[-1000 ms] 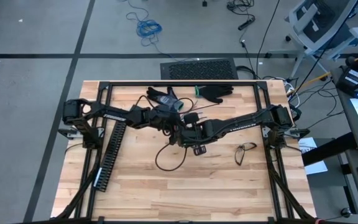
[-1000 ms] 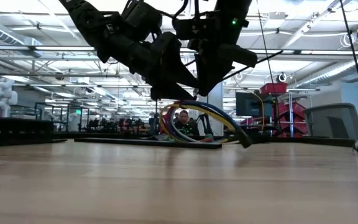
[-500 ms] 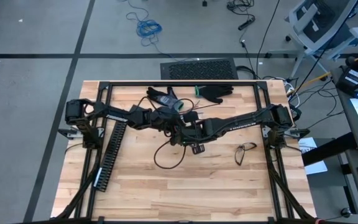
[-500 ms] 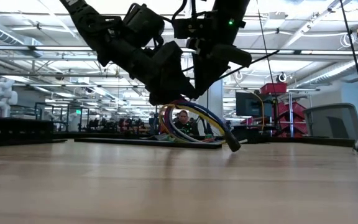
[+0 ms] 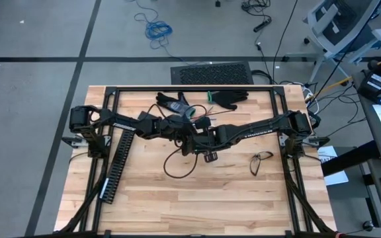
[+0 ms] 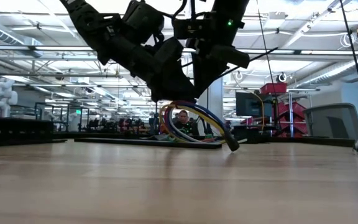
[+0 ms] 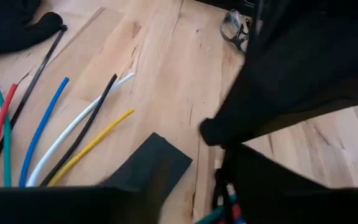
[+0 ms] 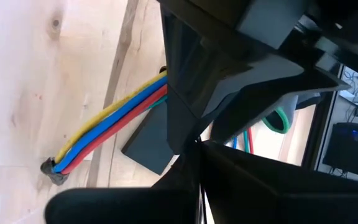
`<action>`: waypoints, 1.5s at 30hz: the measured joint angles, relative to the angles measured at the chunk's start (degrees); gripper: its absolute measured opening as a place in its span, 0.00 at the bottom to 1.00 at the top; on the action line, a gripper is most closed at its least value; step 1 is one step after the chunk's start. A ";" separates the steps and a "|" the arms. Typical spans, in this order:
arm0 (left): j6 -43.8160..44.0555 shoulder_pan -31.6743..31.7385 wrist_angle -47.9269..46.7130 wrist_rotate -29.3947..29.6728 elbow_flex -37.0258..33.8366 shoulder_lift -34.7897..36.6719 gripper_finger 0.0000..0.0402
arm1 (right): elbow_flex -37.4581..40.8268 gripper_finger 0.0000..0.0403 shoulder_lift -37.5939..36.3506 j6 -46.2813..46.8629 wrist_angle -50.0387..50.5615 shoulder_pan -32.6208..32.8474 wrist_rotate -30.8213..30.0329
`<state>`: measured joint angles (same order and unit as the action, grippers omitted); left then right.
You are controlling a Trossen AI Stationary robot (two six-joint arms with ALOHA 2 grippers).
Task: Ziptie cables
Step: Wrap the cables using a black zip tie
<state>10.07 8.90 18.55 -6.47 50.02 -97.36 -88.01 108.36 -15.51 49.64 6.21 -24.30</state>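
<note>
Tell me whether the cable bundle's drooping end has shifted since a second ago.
Yes. In the low view the cables' dark tip now sits farther from the red rack behind, nearer the grippers.

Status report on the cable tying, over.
Both grippers meet mid-table over the cables. Right gripper shut; left gripper closing. Bundle arched, bound end touching wood. Nothing blocking.

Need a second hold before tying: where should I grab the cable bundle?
Grip the cables on the raised arch between the grippers and the taped end, coming from above. There the wires run together clear of the table, so fingers can close around them all.
</note>
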 joint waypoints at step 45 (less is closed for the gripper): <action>1.41 -3.38 -13.33 0.21 0.78 0.70 0.00 | 0.04 0.00 -0.58 11.90 4.17 -4.80 3.31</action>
<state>11.47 5.52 5.21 -6.26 50.80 -96.66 -87.96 107.78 -3.61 53.81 1.41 -20.98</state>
